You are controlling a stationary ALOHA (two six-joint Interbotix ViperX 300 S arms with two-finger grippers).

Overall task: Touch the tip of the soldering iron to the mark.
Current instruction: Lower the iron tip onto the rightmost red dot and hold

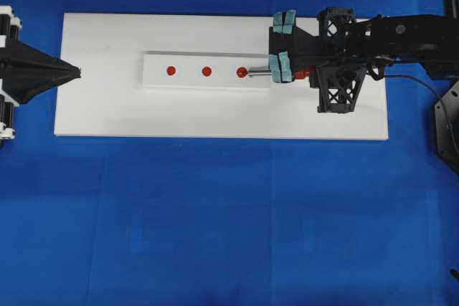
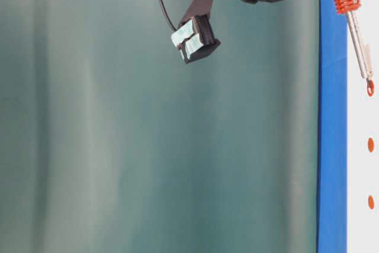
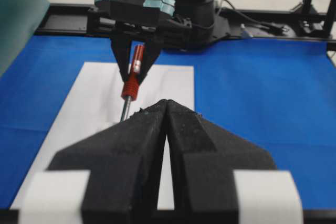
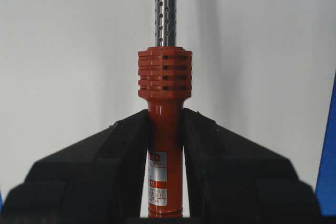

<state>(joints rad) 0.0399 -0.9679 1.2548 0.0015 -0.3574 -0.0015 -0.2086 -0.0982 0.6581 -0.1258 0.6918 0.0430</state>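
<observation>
The soldering iron (image 1: 259,72) slants down to the white block (image 1: 193,57), pointing left. Its orange-red handle (image 4: 165,129) is clamped between the jaws of my right gripper (image 4: 165,119), which is shut on it. The tip (image 1: 244,72) is at the end dot nearest that gripper (image 2: 370,87). That dot is the mark; the centre dot (image 2: 371,144) lies bare to the left of the tip. My left gripper (image 1: 77,72) rests shut and empty at the board's left edge, its jaws (image 3: 167,106) pointing at the iron's collar (image 3: 130,88).
The block sits on a white board (image 1: 215,116) on the blue table (image 1: 229,213). A third red dot (image 1: 171,71) marks the block's left end. The iron's black cord (image 1: 424,85) trails off to the right behind the right arm.
</observation>
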